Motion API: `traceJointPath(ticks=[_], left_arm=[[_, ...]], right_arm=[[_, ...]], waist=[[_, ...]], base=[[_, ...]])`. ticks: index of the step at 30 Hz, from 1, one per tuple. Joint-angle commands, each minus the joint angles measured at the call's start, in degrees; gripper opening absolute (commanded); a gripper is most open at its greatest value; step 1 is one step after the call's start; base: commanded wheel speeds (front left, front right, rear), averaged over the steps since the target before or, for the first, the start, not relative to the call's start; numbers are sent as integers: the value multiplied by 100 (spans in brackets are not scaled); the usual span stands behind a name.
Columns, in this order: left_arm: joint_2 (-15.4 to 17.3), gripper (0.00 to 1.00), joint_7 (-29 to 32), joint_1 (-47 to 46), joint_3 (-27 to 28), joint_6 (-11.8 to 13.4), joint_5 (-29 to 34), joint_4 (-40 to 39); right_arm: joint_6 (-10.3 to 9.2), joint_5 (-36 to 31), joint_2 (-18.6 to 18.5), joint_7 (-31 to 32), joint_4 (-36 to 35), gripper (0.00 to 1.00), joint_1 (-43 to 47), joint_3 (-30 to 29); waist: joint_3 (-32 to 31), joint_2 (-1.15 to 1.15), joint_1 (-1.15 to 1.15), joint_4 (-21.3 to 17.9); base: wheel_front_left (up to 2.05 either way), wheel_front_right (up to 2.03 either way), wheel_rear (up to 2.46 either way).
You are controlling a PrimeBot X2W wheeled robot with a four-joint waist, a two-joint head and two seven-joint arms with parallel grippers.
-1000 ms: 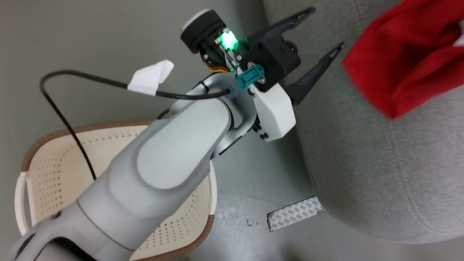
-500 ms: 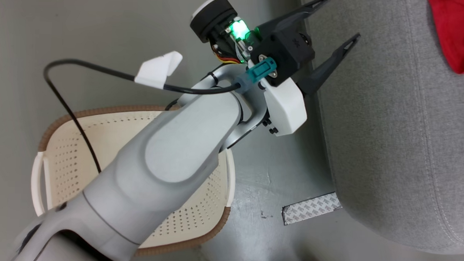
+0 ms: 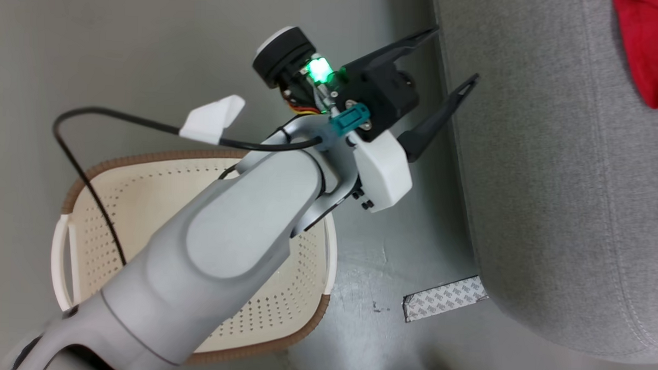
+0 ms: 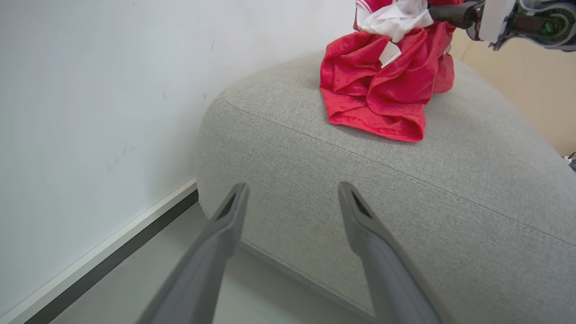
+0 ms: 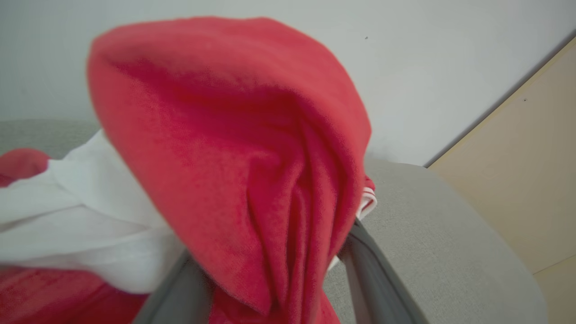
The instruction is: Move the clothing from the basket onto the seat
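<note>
The red clothing (image 4: 382, 85) lies heaped on the grey seat (image 4: 450, 189), with a white panel at its top. In the head view a red corner of the clothing (image 3: 656, 54) shows at the seat's (image 3: 553, 187) far right. My right gripper (image 4: 434, 12) reaches into the top of the heap. In the right wrist view the clothing (image 5: 234, 157) drapes over its fingers (image 5: 364, 261), which stand wide apart with hidden tips. My left gripper (image 3: 455, 54) hangs open and holds nothing beside the seat's edge, past the cream basket (image 3: 144, 159). The basket's visible part holds nothing.
A grey patterned tape patch (image 3: 445, 298) lies on the floor between basket and seat. A pale wall with a dark baseboard (image 4: 112, 252) runs left of the seat. My left arm's black cable (image 3: 90, 113) loops over the basket.
The head camera has shifted, so the clothing now sits at the view's top right corner. My left gripper has drawn slightly back from the seat's edge, still open.
</note>
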Motion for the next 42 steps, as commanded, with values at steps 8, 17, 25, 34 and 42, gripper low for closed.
traceJointPath(ticks=[8, 17, 25, 34, 42], left_arm=[[257, 100, -63, 409, 104, 136, -221, -170], [475, 100, -308, 1053, 239, 310, -502, -314], [756, 100, -745, 1902, 622, 696, -891, -348], [1186, 100, -1177, 3270, 1166, 1232, -1342, -361], [1358, 100, -1360, 4628, 1640, 1568, -1604, -357]], right_arm=[[-16, -253, 45, 2, -221, 100, 288, 64], [-16, -201, -60, 2, -1095, 100, 1223, 353], [-16, -179, 67, 4, -2726, 100, 2532, 562], [-16, -258, 700, 5, -4076, 100, 4005, 892], [-16, -265, 1475, 4, -4488, 100, 5034, 987]], waist=[[-489, 0, 0, -211], [-1352, 0, 0, -321], [-2112, 0, 0, -32], [-3025, 0, 0, 539], [-3657, 0, 0, 1007]], base=[[0, 0, 0], [0, 0, 0], [0, 0, 0], [0, 0, 0], [0, 0, 0]])
